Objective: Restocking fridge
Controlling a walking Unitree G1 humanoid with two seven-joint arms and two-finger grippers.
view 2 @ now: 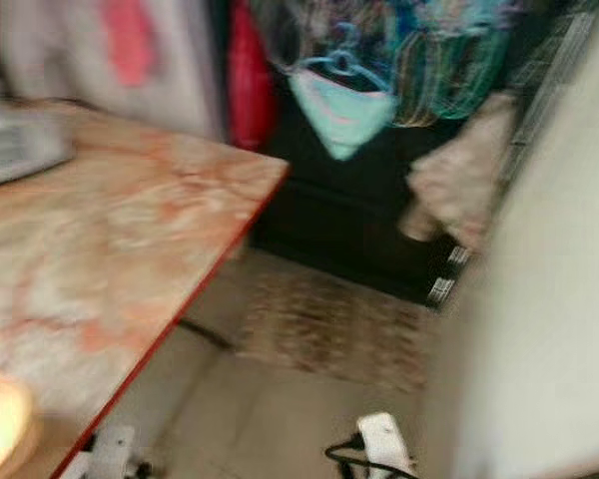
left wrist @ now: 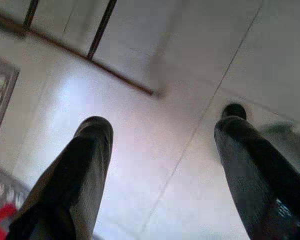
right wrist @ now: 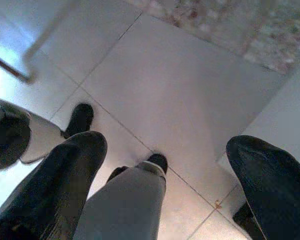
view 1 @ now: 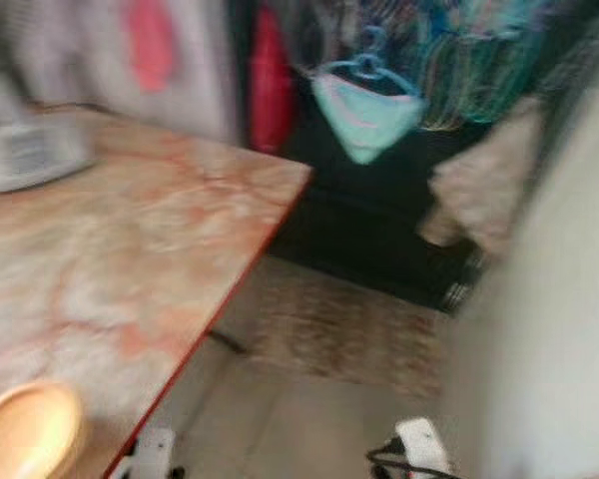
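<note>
The head views are blurred by motion. A tall white surface (view 1: 569, 319) on the right may be the fridge's side; I cannot tell for sure. My left gripper (left wrist: 162, 137) hangs open over pale floor tiles, nothing between its black fingers (left wrist: 85, 160). My right gripper (right wrist: 170, 155) also hangs open above the tiles, with my own leg and foot (right wrist: 135, 195) seen between its fingers (right wrist: 65, 175).
A marble-patterned table (view 1: 130, 249) with a red edge fills the left; a pale bowl (view 1: 25, 429) sits at its near edge and a grey object (view 1: 25, 155) at the back. Clothes on hangers (view 1: 364, 110) hang ahead. A patterned rug (view 1: 339, 329) lies on the floor, and the white body of my right gripper is above the floor.
</note>
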